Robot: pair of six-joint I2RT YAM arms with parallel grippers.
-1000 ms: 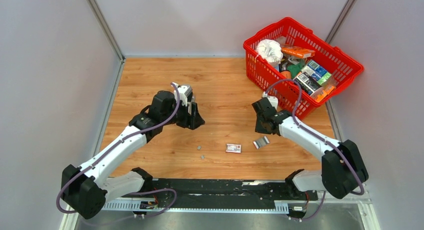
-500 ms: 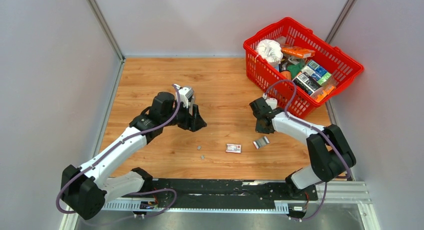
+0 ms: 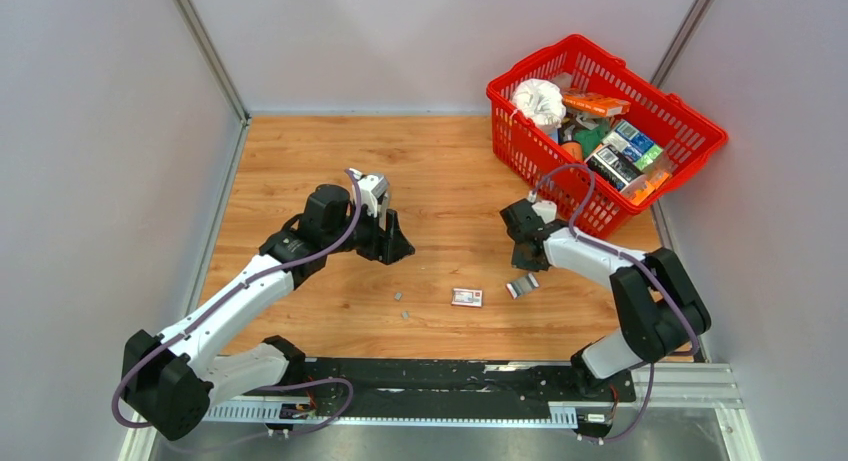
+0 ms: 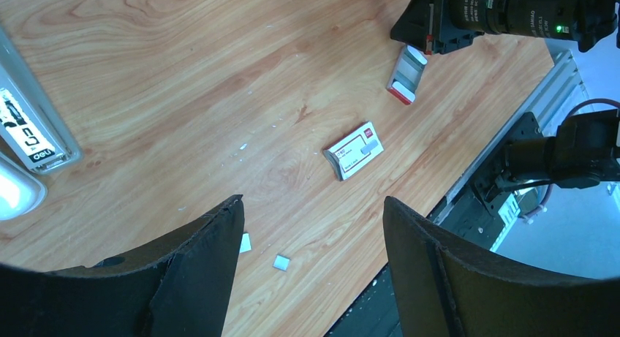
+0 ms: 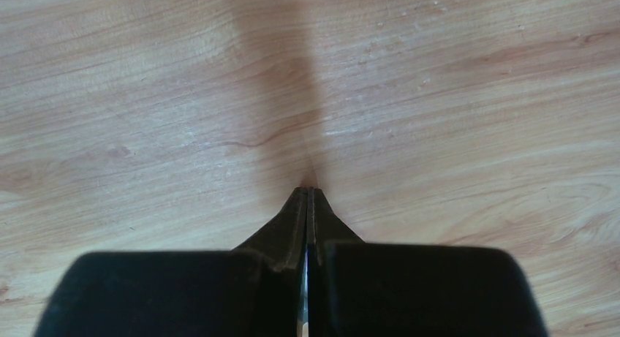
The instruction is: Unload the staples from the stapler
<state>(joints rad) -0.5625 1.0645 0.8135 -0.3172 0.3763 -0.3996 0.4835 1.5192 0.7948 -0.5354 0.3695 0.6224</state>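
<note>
My left gripper (image 3: 393, 245) hovers over the wood, its jaws open and empty (image 4: 313, 199). Two tiny silver staples (image 3: 398, 296) lie below it; one staple (image 4: 281, 262) shows between the jaws and another sits beside the left finger. The grey stapler (image 4: 29, 136), with a "deli" label, is cut off at the left edge of the left wrist view. My right gripper (image 3: 521, 261) points down at bare wood, shut with nothing seen in it (image 5: 308, 191). A short grey piece with a red end (image 3: 522, 284) lies just in front of it.
A small red-and-white box (image 3: 467, 297) lies on the table between the staples and the grey piece. A red basket (image 3: 540, 166) full of packets stands at the back right, close behind the right arm. Grey walls enclose the table.
The right gripper has gone from partly open to shut, and its arm has folded in, its elbow swinging left. The left gripper has drifted slightly right.
</note>
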